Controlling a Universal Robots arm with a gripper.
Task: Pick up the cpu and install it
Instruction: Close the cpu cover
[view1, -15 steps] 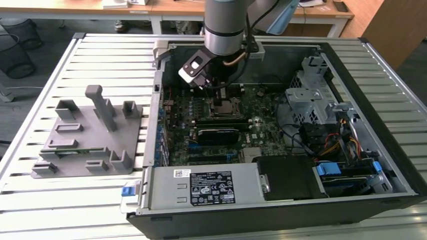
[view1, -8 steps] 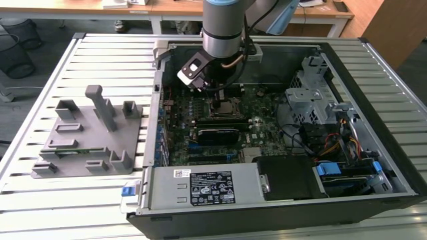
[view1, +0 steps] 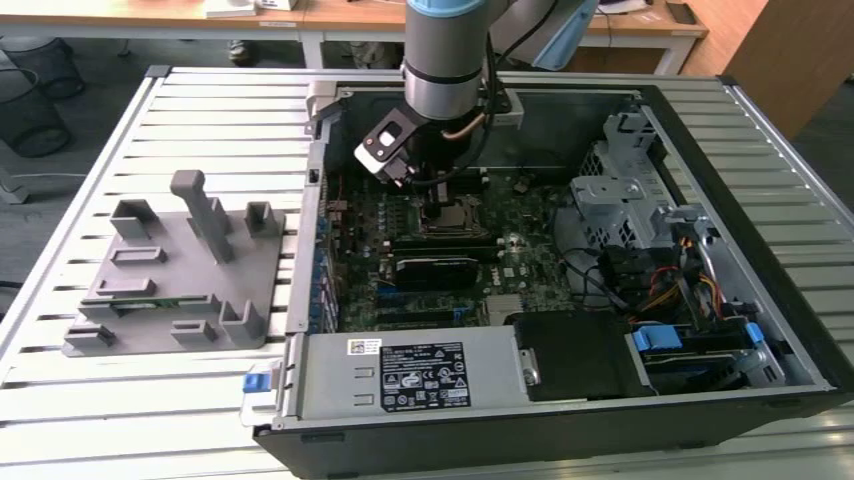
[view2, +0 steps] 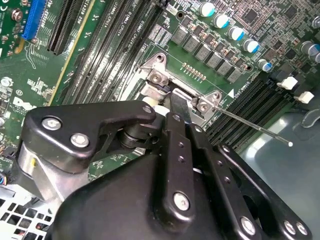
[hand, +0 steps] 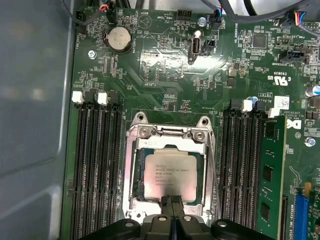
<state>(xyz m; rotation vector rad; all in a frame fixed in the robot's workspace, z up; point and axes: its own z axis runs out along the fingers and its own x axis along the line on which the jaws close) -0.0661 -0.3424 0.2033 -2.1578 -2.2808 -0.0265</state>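
Observation:
The cpu (hand: 170, 172), a flat square chip with a silvery top, lies flat inside the metal socket frame (hand: 131, 170) on the green motherboard. In the exterior view the cpu (view1: 458, 213) sits just under the arm's tool, inside the open computer case. My gripper (hand: 173, 202) has its two black fingers pressed together with the tips at the chip's near edge; nothing shows between them. In the second wrist view the gripper (view2: 179, 107) reaches down onto the socket's edge, hiding the chip.
A green memory stick (hand: 270, 175) stands in a slot beside the socket, with rows of black slots on both sides. The thin socket lever (view2: 255, 127) sticks out free. A grey parts fixture (view1: 174, 270) lies outside the case (view1: 747, 400) at the exterior view's left.

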